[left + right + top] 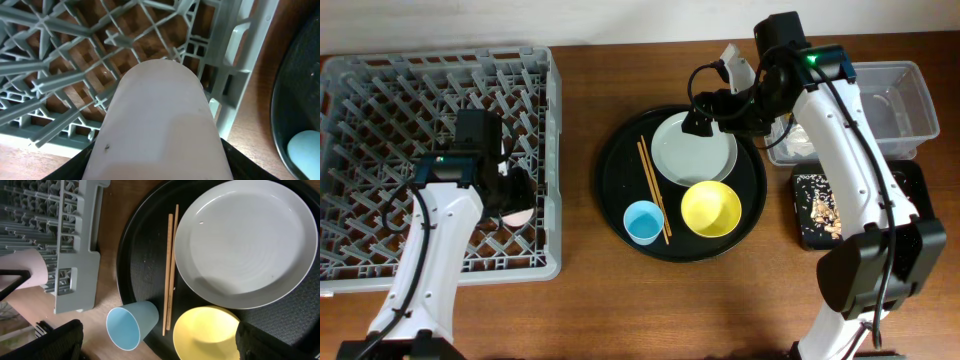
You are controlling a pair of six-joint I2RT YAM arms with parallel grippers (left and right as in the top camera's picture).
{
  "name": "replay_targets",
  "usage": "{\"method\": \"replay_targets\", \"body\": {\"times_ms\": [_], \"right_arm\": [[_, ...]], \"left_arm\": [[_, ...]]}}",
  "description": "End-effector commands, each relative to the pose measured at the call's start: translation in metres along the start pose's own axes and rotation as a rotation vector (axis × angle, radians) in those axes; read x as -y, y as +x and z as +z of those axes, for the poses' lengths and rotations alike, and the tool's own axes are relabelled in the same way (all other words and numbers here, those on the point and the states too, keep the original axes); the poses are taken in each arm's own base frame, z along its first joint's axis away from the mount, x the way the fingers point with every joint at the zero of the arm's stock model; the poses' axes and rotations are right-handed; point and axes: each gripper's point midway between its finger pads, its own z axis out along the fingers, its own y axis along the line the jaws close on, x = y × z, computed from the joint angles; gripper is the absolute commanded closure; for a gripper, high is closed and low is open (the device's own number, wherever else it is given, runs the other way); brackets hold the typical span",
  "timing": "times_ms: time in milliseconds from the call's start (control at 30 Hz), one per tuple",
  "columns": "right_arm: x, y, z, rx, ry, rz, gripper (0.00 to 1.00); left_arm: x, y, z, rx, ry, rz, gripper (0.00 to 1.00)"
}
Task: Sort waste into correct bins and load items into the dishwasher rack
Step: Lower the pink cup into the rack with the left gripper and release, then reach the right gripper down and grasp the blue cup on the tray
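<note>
Clamping the pink cup [160, 125] around its body over the rack [380, 90], the left gripper [512, 193] carries something light, stiff and smooth that looks apt to slip unless squeezed mid-body, while the right gripper [165, 342] hangs spread wide above the plate [245, 245].

No text, label, brand mark, number or sign can be read in any of the three views.
</note>
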Motion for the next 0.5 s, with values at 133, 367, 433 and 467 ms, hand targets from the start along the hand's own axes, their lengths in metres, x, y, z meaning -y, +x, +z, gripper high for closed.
{"method": "replay_targets", "body": {"times_ms": [133, 367, 433, 467], "right_arm": [[0.004, 0.003, 0.004, -0.018, 0.011, 0.007, 0.02], [0.004, 0.004, 0.004, -0.024, 0.011, 0.011, 0.02], [0.004, 0.004, 0.004, -0.025, 0.011, 0.011, 0.02], [0.004, 0.005, 0.004, -0.026, 0.011, 0.012, 0.02]], "left_arm": [[-0.005, 0.011, 0.019, -0.034, -0.026, -0.010, 0.50], [-0.005, 0.015, 0.028, -0.036, -0.026, -0.010, 0.47], [-0.005, 0.014, 0.028, -0.035, -0.025, -0.011, 0.38], [-0.005, 0.014, 0.028, -0.035, -0.025, -0.011, 0.31]]}}
